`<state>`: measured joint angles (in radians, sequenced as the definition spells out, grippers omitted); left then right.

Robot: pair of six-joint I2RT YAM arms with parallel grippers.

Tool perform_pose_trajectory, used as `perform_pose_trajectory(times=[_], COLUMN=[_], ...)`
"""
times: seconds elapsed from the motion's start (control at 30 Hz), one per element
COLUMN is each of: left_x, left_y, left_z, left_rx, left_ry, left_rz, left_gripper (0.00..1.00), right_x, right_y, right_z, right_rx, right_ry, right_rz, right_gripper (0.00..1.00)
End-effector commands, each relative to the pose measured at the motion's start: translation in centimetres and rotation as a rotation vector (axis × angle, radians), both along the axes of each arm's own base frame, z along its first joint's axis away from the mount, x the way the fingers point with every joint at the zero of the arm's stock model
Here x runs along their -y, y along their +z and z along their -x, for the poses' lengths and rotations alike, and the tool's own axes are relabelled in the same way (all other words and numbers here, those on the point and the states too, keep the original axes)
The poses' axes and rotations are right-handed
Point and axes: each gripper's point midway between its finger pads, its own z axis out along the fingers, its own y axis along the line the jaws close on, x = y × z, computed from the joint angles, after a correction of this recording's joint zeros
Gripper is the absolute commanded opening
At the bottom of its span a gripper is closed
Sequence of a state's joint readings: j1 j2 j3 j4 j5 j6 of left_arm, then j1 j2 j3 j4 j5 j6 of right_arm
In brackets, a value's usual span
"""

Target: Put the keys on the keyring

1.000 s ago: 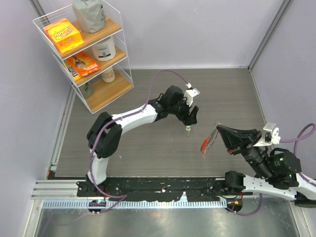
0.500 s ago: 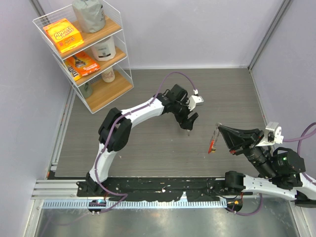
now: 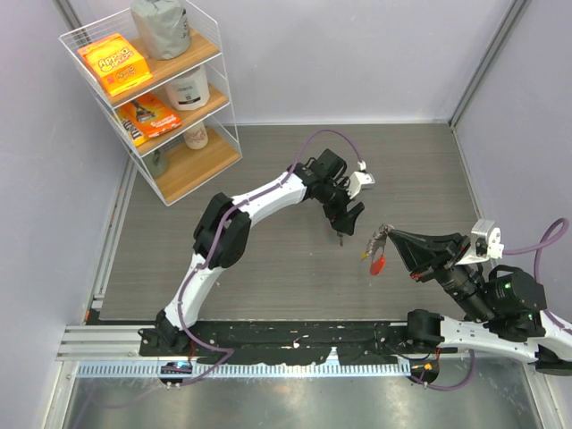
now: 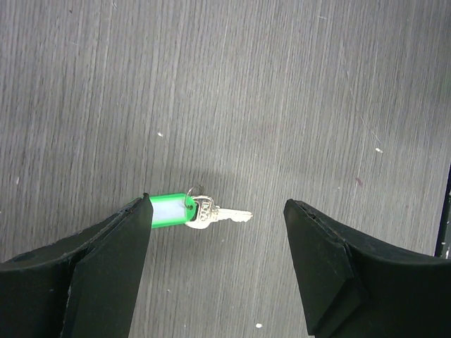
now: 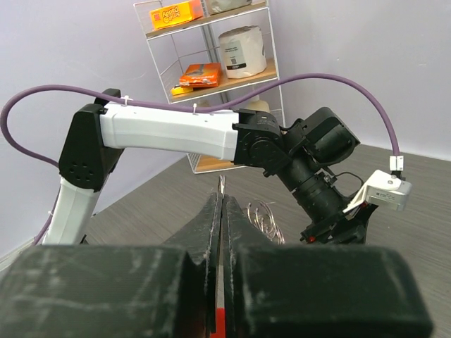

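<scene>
Fingers [image 4: 106, 267] of the left gripper [image 4: 217, 205] stand spread over the green key [image 4: 201, 211], flat near the middle of the tabletop [image 4: 282, 84]: plastic head at one fingertip, blade pointing toward the other. Light, stiff and thin, it probably skids; the head seems the best hold. The right gripper [image 3: 391, 236], pressed shut, pinches the keyring [image 3: 376, 264] aloft nearby.
</scene>
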<state>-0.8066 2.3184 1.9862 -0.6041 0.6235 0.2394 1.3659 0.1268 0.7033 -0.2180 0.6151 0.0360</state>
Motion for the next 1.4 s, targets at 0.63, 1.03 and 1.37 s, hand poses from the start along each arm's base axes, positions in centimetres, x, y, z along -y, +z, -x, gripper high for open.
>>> perform_pose_trajectory(times=[0.63, 1.03, 1.37], left_x=[0.9, 1.4, 1.6], left_y=[-0.4, -1.5, -1.9], left_z=[-0.1, -0.2, 0.0], left_rx=[-0.059, -0.079, -0.102], left_ry=[0.005, 0.044, 0.061], left_rz=[-0.025, -0.07, -0.073], left_gripper=[0.75, 0.76, 0.75], right_x=[0.8, 2.1, 2.9], right_y=[1.8, 2.2, 2.4], right_z=[0.6, 1.0, 1.4], right_rx=[0.001, 0.016, 0.03], right_ry=[0.026, 0.039, 0.055], right_rz=[-0.089, -0.128, -0.141], right_gripper=[0.06, 0.06, 0.06])
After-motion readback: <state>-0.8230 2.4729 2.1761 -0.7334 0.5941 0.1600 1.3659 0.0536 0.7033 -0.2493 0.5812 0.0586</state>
